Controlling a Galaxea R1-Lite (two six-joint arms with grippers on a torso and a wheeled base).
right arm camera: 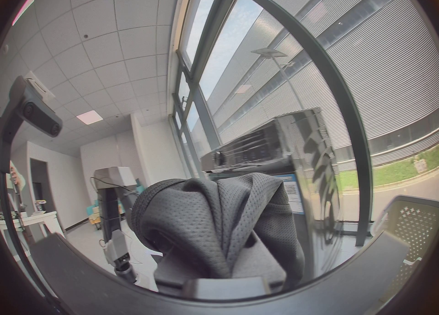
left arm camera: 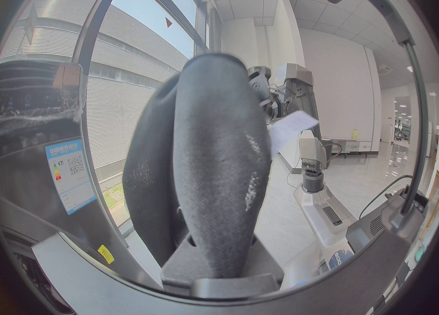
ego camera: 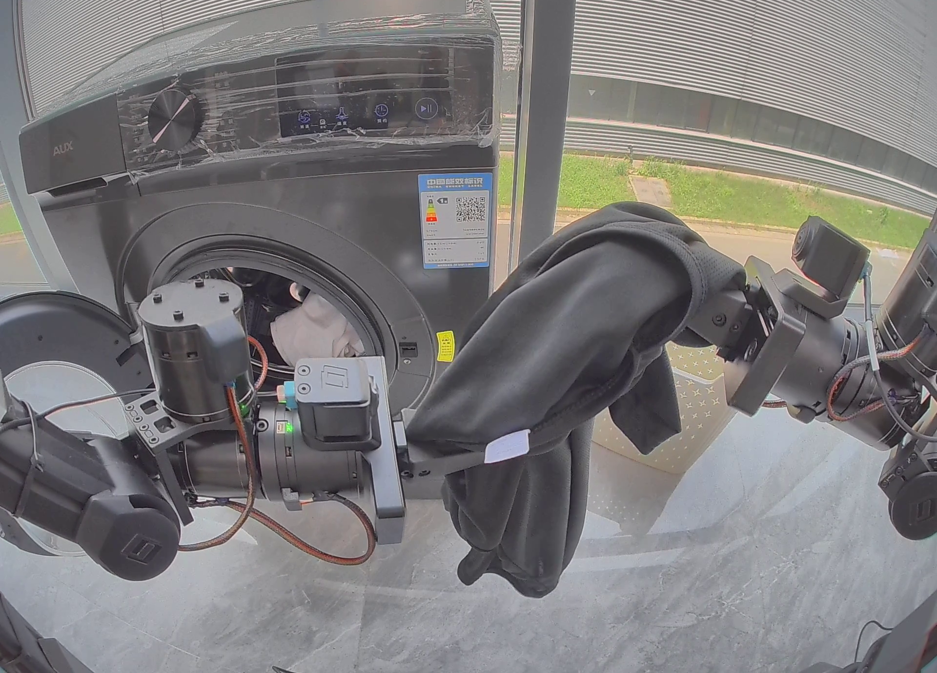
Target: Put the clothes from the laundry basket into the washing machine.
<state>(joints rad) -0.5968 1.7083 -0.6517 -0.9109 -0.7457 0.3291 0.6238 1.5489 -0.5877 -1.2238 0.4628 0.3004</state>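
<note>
The left claw (ego camera: 429,455) and right claw (ego camera: 717,314) both clamp a dark grey mesh-knit garment (ego camera: 566,353), aloft at three o'clock of the grey front-loading washing machine (ego camera: 322,206); its dangling hem could snag at loading.

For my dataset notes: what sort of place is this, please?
Probably a test lab or office hall, not a home: the washing machine stands film-wrapped on a polished stone floor beside tall glass walls, with other robot equipment behind.
</note>
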